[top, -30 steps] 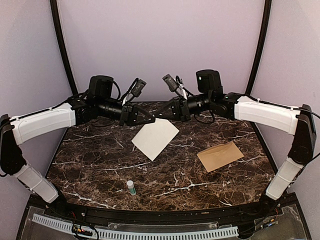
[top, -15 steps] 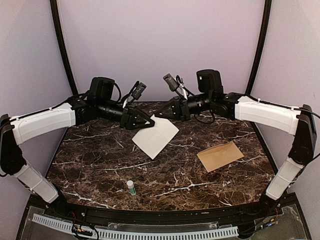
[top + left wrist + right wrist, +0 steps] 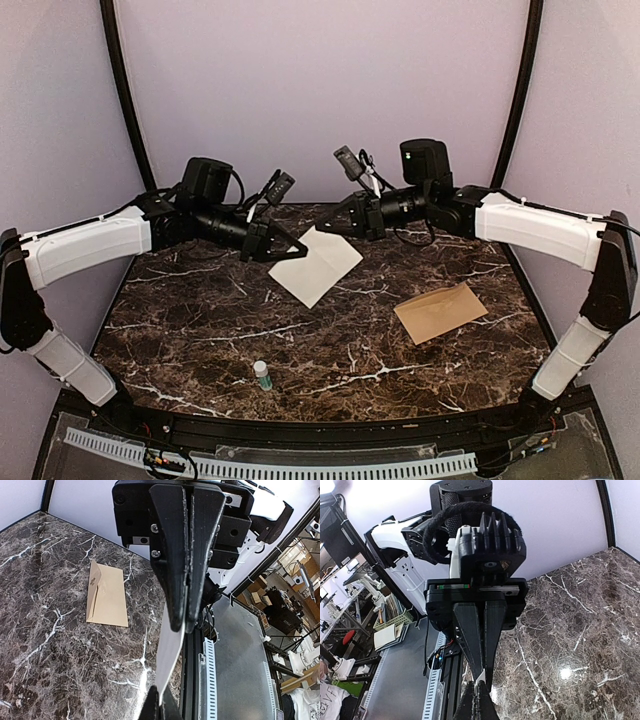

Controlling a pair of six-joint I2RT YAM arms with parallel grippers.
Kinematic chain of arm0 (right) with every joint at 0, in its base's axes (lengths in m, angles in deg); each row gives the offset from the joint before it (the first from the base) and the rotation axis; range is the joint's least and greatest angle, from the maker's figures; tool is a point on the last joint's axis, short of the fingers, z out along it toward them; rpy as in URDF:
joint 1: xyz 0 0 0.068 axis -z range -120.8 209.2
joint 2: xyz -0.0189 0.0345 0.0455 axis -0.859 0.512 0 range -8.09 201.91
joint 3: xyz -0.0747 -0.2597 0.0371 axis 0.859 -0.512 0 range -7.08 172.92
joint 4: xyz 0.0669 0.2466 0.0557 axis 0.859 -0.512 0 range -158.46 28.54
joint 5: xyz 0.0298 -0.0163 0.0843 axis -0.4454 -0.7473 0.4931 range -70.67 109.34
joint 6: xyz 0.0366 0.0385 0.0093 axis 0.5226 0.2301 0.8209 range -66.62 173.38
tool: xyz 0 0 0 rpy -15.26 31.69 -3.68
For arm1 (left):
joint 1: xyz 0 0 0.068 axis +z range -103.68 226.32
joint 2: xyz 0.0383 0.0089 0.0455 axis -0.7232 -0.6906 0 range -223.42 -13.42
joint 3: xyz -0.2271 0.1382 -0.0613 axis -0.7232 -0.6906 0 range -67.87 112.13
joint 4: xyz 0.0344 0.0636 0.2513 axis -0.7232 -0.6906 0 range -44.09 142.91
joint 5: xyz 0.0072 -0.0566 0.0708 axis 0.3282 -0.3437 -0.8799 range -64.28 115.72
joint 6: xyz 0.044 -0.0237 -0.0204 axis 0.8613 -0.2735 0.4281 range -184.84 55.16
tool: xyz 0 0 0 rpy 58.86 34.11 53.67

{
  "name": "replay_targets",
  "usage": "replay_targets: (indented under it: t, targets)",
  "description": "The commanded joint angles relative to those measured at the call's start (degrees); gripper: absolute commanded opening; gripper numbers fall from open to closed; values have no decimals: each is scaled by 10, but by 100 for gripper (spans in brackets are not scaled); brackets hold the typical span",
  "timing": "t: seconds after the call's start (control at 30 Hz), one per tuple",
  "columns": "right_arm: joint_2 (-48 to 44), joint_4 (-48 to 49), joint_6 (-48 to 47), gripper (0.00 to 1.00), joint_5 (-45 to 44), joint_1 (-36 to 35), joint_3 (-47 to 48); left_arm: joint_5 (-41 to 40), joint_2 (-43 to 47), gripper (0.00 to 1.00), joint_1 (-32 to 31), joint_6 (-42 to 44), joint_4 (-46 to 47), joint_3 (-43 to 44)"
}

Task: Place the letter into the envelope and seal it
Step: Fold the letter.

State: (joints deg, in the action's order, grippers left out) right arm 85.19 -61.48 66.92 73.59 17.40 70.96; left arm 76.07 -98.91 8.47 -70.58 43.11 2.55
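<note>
Two claws, the left claw [image 3: 297,246] and the right claw [image 3: 324,228], the first clenched on the upper-left edge and the second on the far corner of the cream letter [image 3: 318,268], likely keep it taut for carrying to the tan envelope [image 3: 440,312] lying flat, rightward on the table [image 3: 200,330].

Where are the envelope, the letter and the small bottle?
envelope [image 3: 440,312], top view, middle of its tan face.
letter [image 3: 318,268], top view, centre of the pale sheet.
small bottle [image 3: 262,377], top view, middle of its body.
</note>
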Motion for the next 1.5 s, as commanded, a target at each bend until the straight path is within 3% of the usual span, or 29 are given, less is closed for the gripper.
replay_targets:
  t: [0.0,0.07,0.13,0.23,0.43,0.57,0.7,0.93,1.07,1.17,1.33,1.47]
  targets:
    - [-21,17,-4,0,-2,7,-6,8,18,13,-2,4,-9,7]
    - [-23,17,-4,0,-3,8,-8,4,20,36,-2,6,-16,8]
    - [-25,17,-5,0,-4,11,-10,-3,23,44,-2,11,-25,7]
    - [-28,17,-5,0,-4,15,-13,-15,29,47,-2,19,-37,6]
    - [-30,15,-4,0,-3,18,-16,-30,38,36,-2,34,-50,1]
    - [-34,16,-4,0,-3,19,-22,-36,40,13,-2,45,-67,0]
    - [-34,23,2,0,-2,19,-25,-22,39,0,-2,42,-64,-8]
    - [-36,33,6,0,-5,21,-26,1,39,1,-1,37,-55,-17]
    - [-40,32,6,0,-6,23,-26,-4,40,23,-2,41,-69,-18]
    - [-42,31,5,0,-8,25,-27,-16,42,27,-2,47,-80,-21]
    - [-42,31,6,0,-7,26,-28,-22,45,20,-2,50,-83,-29]
    - [-42,32,8,0,-7,26,-29,-23,44,3,-2,53,-80,-30]
